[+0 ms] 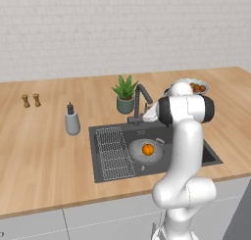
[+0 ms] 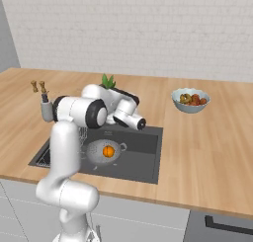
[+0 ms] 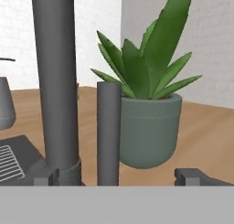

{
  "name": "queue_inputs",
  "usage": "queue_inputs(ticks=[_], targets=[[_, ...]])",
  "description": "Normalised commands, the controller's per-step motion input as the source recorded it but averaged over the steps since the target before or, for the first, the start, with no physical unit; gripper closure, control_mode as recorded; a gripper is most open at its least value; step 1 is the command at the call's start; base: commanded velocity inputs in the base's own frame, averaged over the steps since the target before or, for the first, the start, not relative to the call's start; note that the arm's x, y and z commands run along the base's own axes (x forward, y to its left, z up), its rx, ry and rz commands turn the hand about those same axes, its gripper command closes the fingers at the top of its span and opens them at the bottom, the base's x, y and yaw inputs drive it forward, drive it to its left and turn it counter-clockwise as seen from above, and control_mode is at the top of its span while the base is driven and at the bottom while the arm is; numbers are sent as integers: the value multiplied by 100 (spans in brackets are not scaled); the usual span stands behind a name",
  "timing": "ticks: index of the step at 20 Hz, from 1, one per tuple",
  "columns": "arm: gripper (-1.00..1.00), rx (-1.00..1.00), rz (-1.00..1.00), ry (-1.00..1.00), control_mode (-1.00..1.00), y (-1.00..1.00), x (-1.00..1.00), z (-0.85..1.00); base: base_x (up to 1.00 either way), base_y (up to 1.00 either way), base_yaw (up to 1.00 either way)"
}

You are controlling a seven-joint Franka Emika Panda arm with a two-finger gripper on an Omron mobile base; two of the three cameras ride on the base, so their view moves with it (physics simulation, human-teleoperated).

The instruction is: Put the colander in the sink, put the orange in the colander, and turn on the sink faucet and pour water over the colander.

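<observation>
A: Wooden bench carried, from the left, two small shakers, then a soap bottle.

B: And the basin?

A: Sink held a wire grid at its left; the colander sat beside it, the orange inside it.

B: Faucet?

A: Sink faucet stood close before the hand camera, its lever post just right of it, a potted plant behind. Claw stood wide, holding nothing, fingertips either side of the post. Fruit bowl sat far right.

orange in colander, sink, faucet perhaps touching arm
</observation>
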Motion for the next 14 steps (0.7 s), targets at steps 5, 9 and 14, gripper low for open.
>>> queue_inputs(ticks=[5,9,14], targets=[[-100,3,-1,0,-100,5,41,-11,0,0,0],[-100,8,-1,0,-100,0,38,-2,0,0,0],[100,6,-1,0,-100,0,25,0,0,0,0]])
